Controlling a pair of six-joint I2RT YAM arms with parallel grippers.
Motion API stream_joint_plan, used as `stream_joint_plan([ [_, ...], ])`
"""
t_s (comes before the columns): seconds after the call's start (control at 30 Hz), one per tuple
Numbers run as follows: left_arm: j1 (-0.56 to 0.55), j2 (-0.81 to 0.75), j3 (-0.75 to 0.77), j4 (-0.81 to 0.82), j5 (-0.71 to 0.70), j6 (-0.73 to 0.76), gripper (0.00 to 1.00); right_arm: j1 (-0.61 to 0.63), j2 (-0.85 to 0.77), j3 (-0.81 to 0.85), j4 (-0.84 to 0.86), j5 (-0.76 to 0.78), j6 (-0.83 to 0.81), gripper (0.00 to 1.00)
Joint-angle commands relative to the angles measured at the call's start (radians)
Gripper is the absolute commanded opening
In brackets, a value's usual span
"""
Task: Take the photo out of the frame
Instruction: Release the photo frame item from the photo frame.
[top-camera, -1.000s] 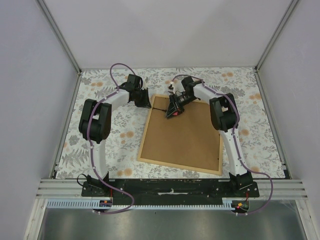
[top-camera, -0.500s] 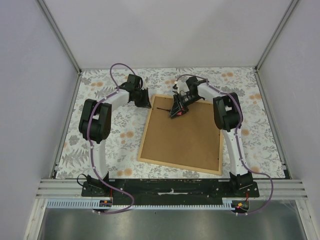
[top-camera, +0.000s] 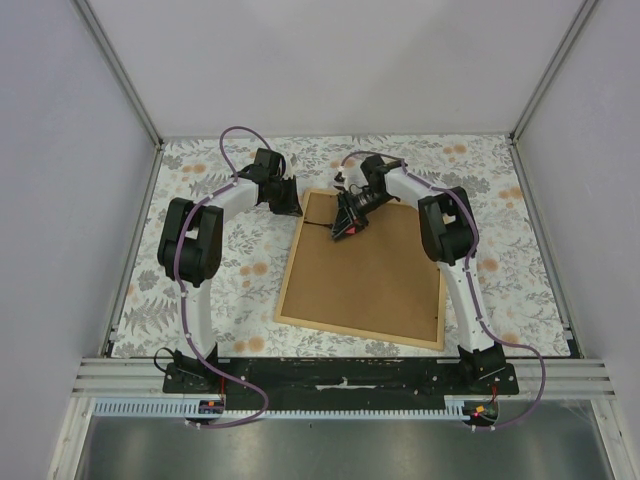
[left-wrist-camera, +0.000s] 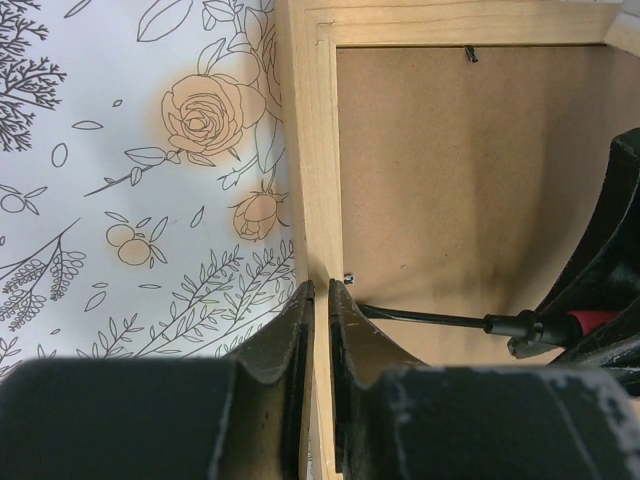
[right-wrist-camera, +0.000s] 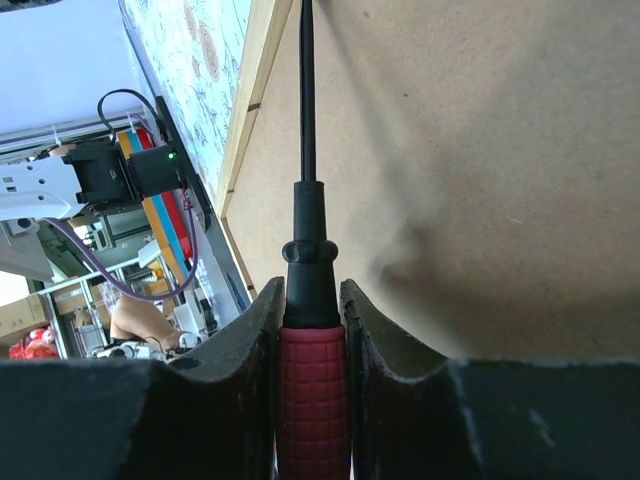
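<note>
The frame (top-camera: 284, 298) lies back side up on the table, its brown backing board (top-camera: 375, 275) facing me. The photo is hidden under that board. My left gripper (top-camera: 296, 208) is shut and rests on top of the frame's left wooden strip (left-wrist-camera: 312, 150) near the far left corner. My right gripper (right-wrist-camera: 312, 290) is shut on a screwdriver (right-wrist-camera: 312, 390) with a red handle. Its black shaft (left-wrist-camera: 430, 317) lies low over the board and points at a small metal tab (left-wrist-camera: 347, 277) by the left strip.
A floral cloth (top-camera: 230, 290) covers the table. Grey walls with aluminium posts (top-camera: 125, 75) close the back and both sides. The black base rail (top-camera: 340, 385) runs along the near edge. Another metal tab (left-wrist-camera: 471, 54) sits at the board's far edge.
Half a second ago the right gripper and screwdriver had shifted slightly right and away; now they are back to the left, tip near the left strip. The left gripper has not moved.
</note>
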Motion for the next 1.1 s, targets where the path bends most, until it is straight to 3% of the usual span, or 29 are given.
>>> stream_joint_plan([
  [0.0, -0.006, 0.007, 0.001, 0.027, 0.008, 0.003, 0.15, -0.027, -0.029, -0.004, 0.031, 0.021, 0.013, 0.00],
  [1.07, -0.006, 0.010, 0.005, 0.027, 0.016, 0.003, 0.15, 0.002, 0.018, 0.057, 0.005, -0.007, 0.006, 0.00],
])
